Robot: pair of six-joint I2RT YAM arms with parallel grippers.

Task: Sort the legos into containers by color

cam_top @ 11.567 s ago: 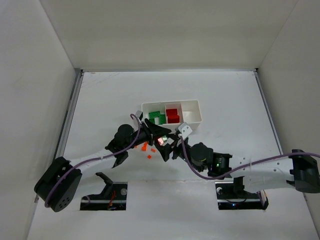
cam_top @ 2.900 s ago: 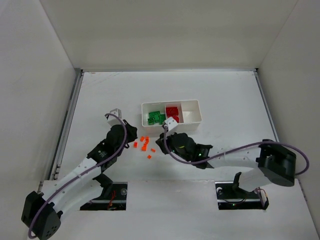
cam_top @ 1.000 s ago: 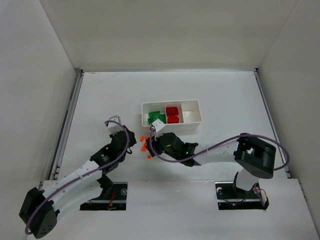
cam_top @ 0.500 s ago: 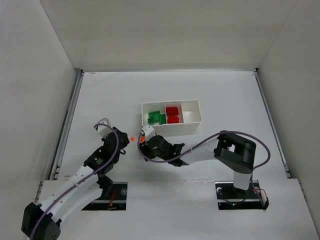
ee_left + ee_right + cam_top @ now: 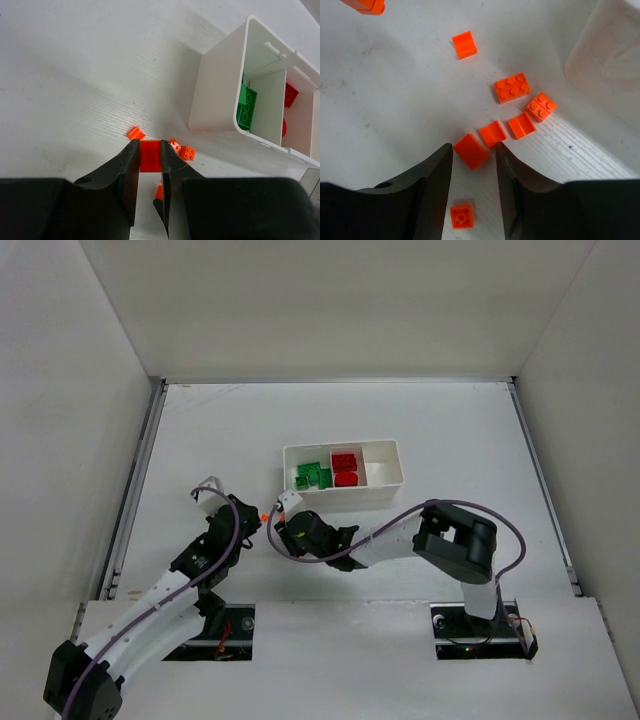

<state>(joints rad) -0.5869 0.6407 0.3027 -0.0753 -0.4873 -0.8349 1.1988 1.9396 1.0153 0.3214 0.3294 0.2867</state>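
My left gripper (image 5: 150, 150) is shut on a small orange lego (image 5: 150, 157), held just above the table beside loose orange legos (image 5: 187, 152). In the top view the left gripper (image 5: 254, 519) and right gripper (image 5: 283, 527) sit close together in front of the white tray's (image 5: 340, 499) left end. My right gripper (image 5: 473, 147) is open, its jaws low on either side of a flat orange lego (image 5: 471, 150), with a gap at the right finger. The tray's left container holds green legos (image 5: 312, 476), the middle one red legos (image 5: 345, 471), and the right container (image 5: 381, 471) shows nothing inside.
More orange legos lie around the right gripper: a studded brick (image 5: 512, 87), a small square one (image 5: 540, 107), two curved bits (image 5: 522, 125) and a tiny square (image 5: 461, 216). The tray's corner (image 5: 605, 55) is close at the upper right. White walls enclose the table.
The right arm has swung left to the orange pile and its jaws have narrowed around the flat orange lego. The left gripper, now holding its lego, has shifted left.
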